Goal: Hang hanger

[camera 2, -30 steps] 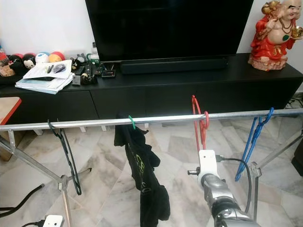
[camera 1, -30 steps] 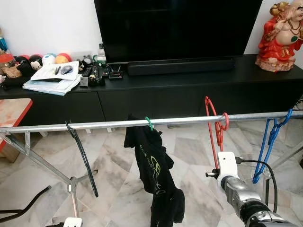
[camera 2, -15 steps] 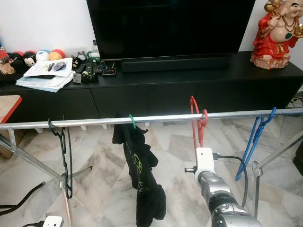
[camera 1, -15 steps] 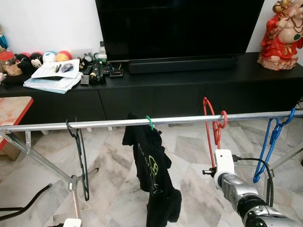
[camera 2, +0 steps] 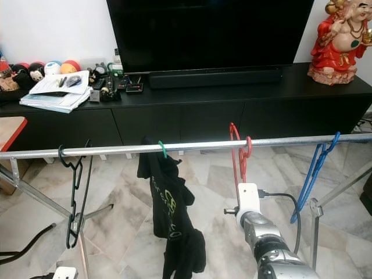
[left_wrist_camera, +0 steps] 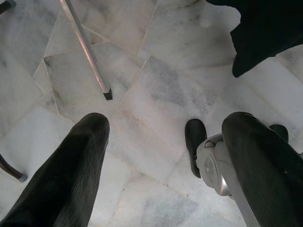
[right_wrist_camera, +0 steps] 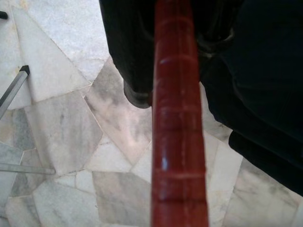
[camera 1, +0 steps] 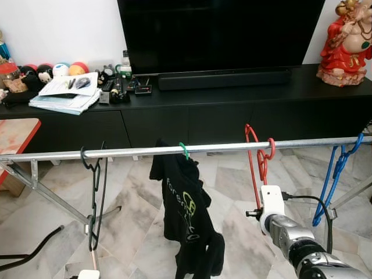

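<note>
Red hanger (camera 1: 256,168) now hooked over rail (camera 1: 139,152), shifted slightly left of earlier; right gripper (right_wrist_camera: 176,90) fingers holding it; release next. Left gripper (left_wrist_camera: 161,156) fingers wide, idle.

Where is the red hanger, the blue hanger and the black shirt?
red hanger (camera 1: 252,152): left eye view, on its side bar below the rail.
blue hanger (camera 1: 332,175): left eye view, on its long side bar.
black shirt (camera 1: 183,211): left eye view, on the printed front.

The right arm (camera 1: 293,241) reaches forward and up — wrist raised. The left gripper (left_wrist_camera: 161,156) hangs low, fingers (left_wrist_camera: 71,170) spread apart, pointing down.
</note>
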`<state>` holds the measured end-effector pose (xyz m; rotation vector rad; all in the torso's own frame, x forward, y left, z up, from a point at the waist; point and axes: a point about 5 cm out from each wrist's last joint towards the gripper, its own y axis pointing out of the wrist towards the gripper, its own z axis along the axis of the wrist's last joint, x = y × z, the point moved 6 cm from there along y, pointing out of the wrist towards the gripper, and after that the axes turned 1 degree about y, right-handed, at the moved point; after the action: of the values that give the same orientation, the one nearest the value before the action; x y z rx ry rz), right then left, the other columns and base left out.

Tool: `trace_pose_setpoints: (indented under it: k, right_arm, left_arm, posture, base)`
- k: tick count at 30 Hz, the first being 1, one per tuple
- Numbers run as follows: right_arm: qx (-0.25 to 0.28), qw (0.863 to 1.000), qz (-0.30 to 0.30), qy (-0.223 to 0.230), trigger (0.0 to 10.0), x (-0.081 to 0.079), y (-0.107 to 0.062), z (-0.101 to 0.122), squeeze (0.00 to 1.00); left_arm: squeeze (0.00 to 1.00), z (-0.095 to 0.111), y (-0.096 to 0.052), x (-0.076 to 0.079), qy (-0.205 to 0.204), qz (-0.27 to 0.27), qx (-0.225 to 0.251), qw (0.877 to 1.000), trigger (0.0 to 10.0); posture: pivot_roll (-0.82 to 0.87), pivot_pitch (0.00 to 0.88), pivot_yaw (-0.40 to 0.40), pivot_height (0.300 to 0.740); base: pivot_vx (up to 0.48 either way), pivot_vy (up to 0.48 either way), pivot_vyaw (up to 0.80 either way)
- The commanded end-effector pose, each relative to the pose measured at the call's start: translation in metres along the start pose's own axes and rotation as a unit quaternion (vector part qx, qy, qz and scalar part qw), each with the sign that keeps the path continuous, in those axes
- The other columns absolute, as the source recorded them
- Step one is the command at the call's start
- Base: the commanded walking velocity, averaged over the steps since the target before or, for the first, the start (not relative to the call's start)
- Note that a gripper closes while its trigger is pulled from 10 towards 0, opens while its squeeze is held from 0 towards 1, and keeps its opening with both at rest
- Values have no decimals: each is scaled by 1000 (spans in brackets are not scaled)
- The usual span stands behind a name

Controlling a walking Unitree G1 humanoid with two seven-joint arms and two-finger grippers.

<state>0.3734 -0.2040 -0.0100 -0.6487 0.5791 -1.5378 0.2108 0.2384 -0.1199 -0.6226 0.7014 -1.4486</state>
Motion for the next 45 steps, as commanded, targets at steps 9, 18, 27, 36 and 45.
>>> trace_pose_setpoints:
  k: [9, 18, 27, 36, 45]
  right_arm:
    - [-12, 1000, -2, 11, 10000, -2, 1, -13, 1000]
    - [11, 1000, -14, 25, 10000, 1, 1, -6, 1000]
    - [56, 997, -30, 47, 10000, 7, 0, 5, 1000]
    - [79, 994, -34, 69, 10000, 5, 0, -1, 1000]
    - [153, 984, -60, 64, 10000, 13, -6, 7, 1000]
  left_arm:
    - [0, -12, -4, -6, 9, 5, -19, 1000, 10000]
    - [0, -15, -4, -6, 9, 6, -23, 1000, 10000]
    - [0, -18, -5, -7, 7, 8, -29, 1000, 10000]
    - [0, -23, -6, -5, 12, 6, -37, 999, 10000]
    - [0, -25, -7, -5, 14, 5, -40, 999, 10000]
  posture:
    - [41, 79, 56, 740]
    - [41, 82, 55, 740]
    - [37, 86, 53, 740]
    - [36, 86, 53, 740]
    - [34, 78, 58, 740]
  base:
    - [0, 0, 0]
    - [0, 0, 0]
    - [0, 0, 0]
    - [0, 0, 0]
    - [0, 0, 0]
